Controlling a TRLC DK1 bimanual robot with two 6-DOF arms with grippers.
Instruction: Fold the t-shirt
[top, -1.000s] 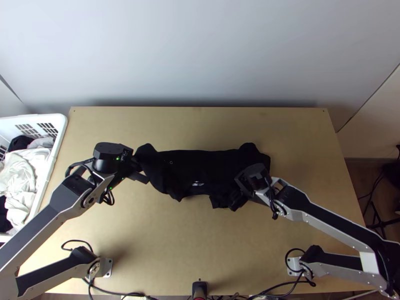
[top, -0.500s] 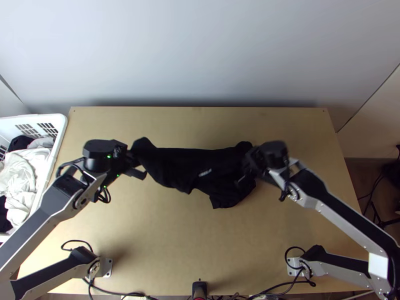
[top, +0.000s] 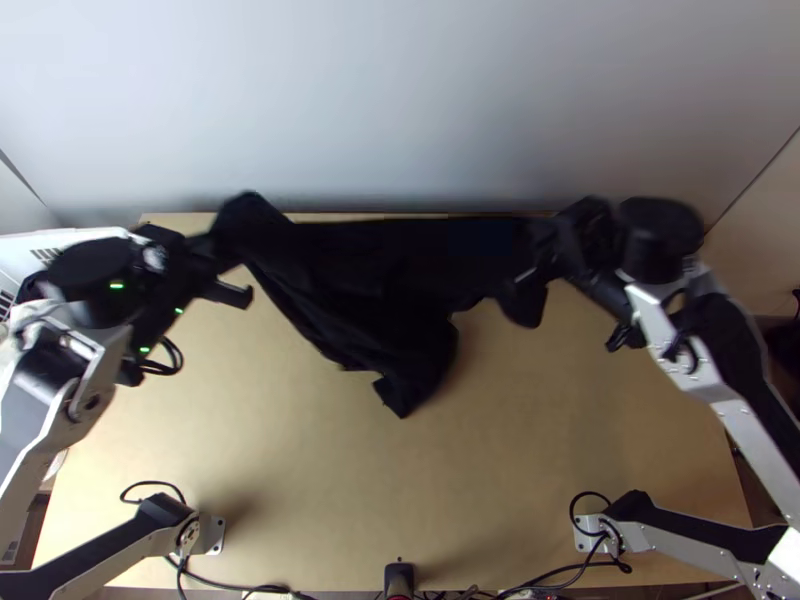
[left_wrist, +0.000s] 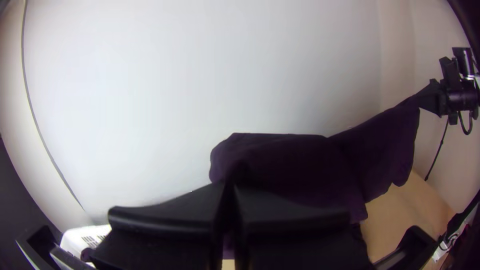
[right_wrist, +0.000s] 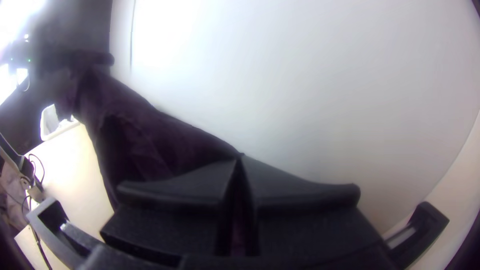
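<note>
a black t-shirt (top: 370, 285) hangs over the far part of the surface (top: 520, 430), long axis running left to right between the left tool (left_wrist: 229, 186), closed on one end, and the right tool (right_wrist: 240, 159), closed on the other; lifting it higher likely comes next.

The black t-shirt (top: 370, 275) hangs creased and stretched above the table (top: 320, 480).

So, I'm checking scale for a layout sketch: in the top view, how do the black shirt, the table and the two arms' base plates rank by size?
1. Table
2. Black shirt
3. Left base plate and right base plate: too alike to rank
</note>
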